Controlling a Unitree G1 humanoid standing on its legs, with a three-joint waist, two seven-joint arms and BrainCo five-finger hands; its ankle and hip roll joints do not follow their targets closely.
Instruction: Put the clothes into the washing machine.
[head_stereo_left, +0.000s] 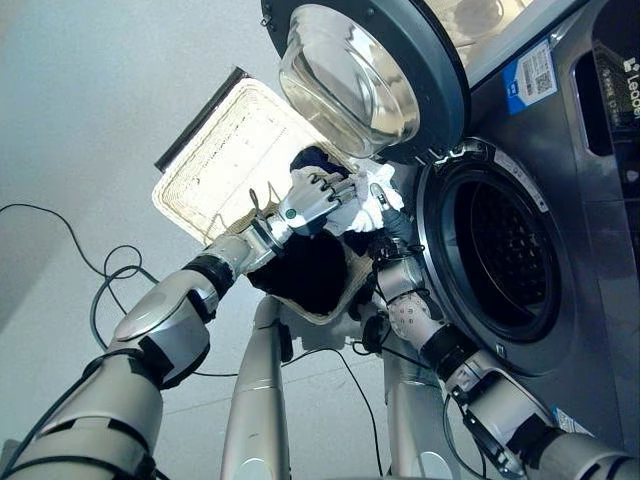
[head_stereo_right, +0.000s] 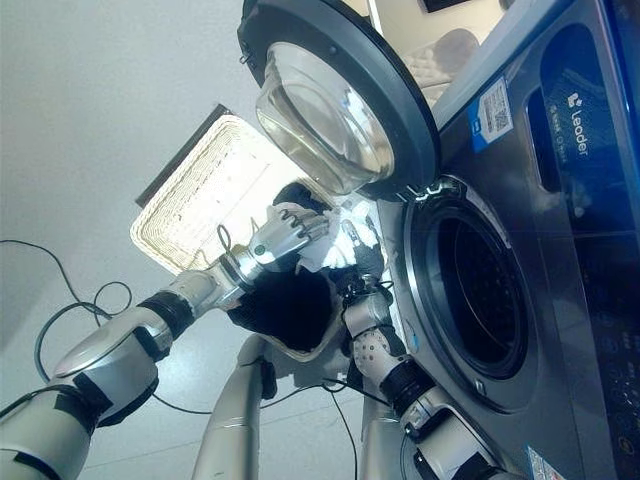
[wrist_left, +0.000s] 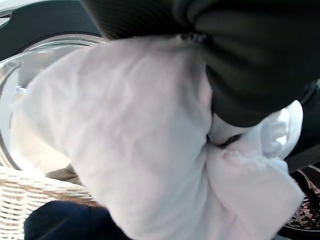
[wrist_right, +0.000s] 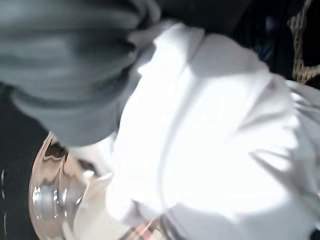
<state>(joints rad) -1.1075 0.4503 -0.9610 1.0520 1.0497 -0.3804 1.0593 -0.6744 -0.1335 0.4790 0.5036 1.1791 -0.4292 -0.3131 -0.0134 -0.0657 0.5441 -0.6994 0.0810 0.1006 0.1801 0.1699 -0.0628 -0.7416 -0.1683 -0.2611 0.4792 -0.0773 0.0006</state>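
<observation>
Beside the washing machine (head_stereo_left: 560, 250), the left robot hand clutches white cloth (head_stereo_left: 362, 212) and the right is closing on it.

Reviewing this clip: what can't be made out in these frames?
- Right robot hand: fingers buried in the white garment, so its grip is unreadable; its wrist view is blurred cloth.
- Left robot hand: wrist view blocked by the white garment, fingers hidden there.
- Wicker basket: contents under the dark clothes are hidden.
- Washing machine drum: deep interior is too dark to read.
</observation>
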